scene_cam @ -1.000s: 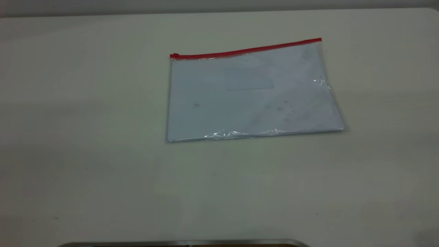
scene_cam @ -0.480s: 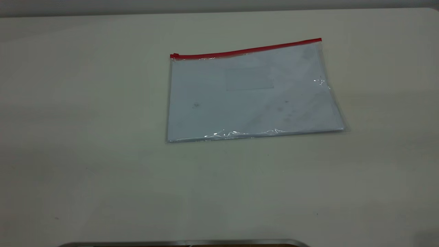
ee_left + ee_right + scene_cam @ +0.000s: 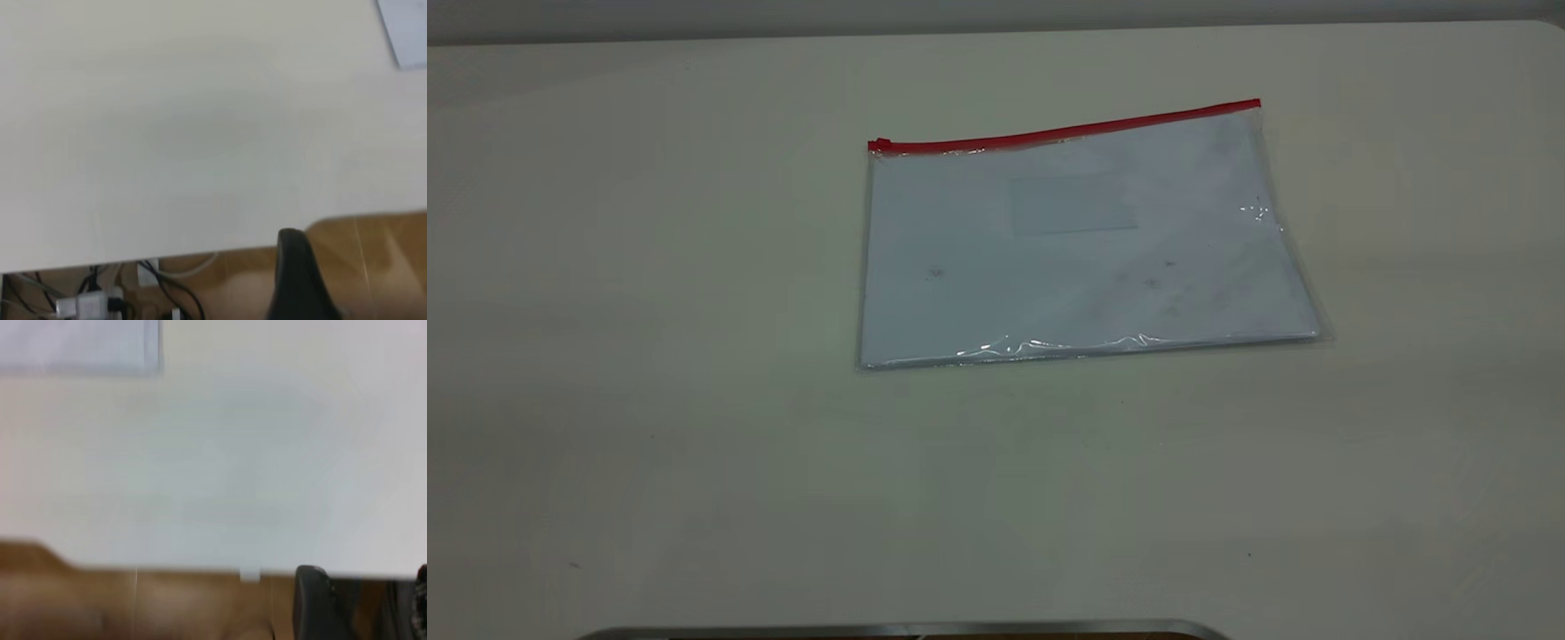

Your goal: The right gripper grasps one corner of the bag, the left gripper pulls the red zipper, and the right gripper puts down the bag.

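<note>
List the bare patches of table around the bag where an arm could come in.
The bag lies flat, alone on the table. Bare patches: the wide stretch to its left, the broad band between its plain long edge and the near table edge, a narrower strip to its right, and a thin strip beyond the red zipper. Nowhere is crowded.

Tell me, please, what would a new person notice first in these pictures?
The clear bag lies flat on the pale table, right of centre and toward the far edge, with white paper inside. Its red zipper runs along the far long edge, the slider at the left end. No gripper is near it.
</note>
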`<control>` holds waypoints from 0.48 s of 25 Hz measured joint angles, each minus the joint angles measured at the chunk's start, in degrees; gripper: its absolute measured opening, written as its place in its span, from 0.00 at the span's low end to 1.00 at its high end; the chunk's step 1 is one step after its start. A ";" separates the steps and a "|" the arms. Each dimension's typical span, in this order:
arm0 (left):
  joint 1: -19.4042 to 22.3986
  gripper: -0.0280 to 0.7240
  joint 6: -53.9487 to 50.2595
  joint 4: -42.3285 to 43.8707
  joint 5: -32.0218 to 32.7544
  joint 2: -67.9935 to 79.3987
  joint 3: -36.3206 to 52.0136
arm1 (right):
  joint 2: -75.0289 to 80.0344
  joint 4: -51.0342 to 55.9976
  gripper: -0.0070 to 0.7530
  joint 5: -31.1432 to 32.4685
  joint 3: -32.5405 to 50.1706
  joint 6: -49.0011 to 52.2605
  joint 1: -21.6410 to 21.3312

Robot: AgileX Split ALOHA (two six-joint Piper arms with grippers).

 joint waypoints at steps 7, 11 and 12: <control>3.21 0.75 0.00 0.02 0.38 -7.76 0.00 | -16.80 0.00 0.50 1.14 0.00 0.00 0.00; 3.21 0.75 0.00 0.02 0.75 -9.08 0.00 | -18.51 0.00 0.50 1.42 0.00 0.00 0.00; 3.21 0.75 0.00 0.02 0.80 -9.08 0.00 | -18.51 0.00 0.50 1.49 0.00 0.00 0.00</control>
